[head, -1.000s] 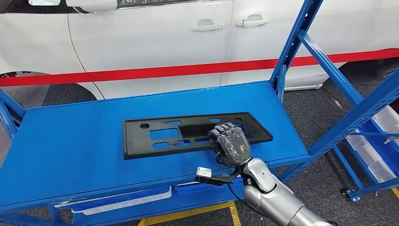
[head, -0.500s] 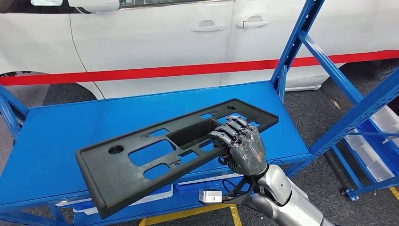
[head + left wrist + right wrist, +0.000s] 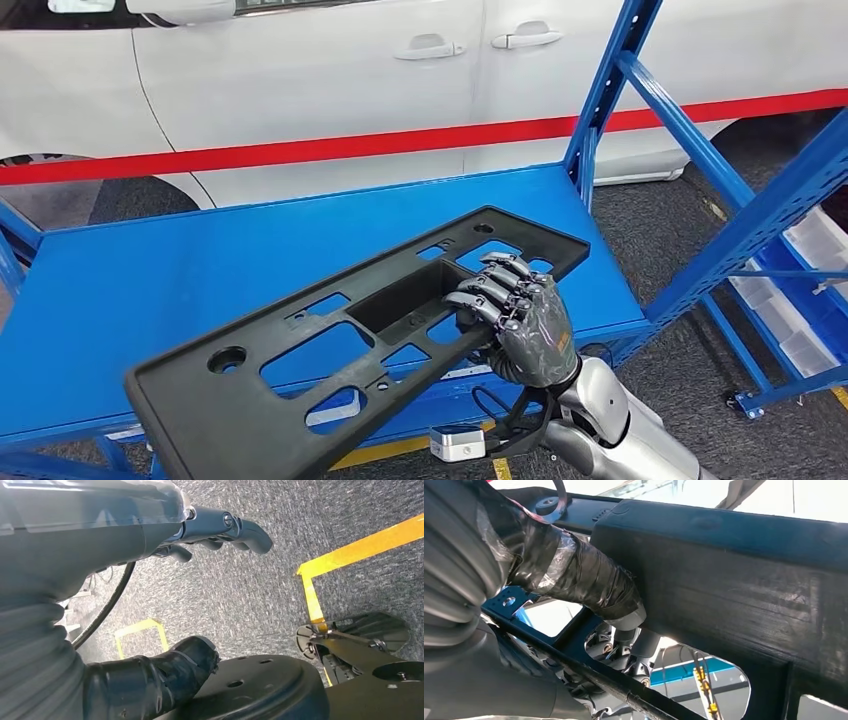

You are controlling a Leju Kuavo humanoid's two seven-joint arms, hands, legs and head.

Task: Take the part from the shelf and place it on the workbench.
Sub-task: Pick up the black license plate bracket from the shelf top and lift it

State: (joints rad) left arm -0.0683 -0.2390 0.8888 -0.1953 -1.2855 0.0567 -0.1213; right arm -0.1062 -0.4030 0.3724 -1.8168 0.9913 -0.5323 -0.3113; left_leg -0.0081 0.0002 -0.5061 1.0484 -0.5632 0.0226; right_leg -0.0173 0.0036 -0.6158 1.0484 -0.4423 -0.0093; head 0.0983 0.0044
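The part is a long black plastic panel [image 3: 330,350] with several cut-outs and a sunken middle. My right hand [image 3: 518,322] grips its near edge, fingers curled over the top, and holds it tilted above the blue shelf [image 3: 180,270], its left end low and close to me. From the right wrist camera the panel's underside [image 3: 744,580] is close up, with my taped thumb [image 3: 574,577] pressed against it. My left hand [image 3: 90,570] hangs over grey carpet, fingers [image 3: 235,527] apart and nothing between them.
A white car [image 3: 320,70] with a red barrier strip [image 3: 330,150] stands behind the shelf. Blue shelf uprights [image 3: 700,140] rise at the right, with white bins [image 3: 800,300] beyond. Yellow floor tape [image 3: 360,550] marks the carpet.
The panel has come off the shelf surface and swung up and toward me, its left end dropping lower in view. My right hand rose with it, still gripping the same edge.
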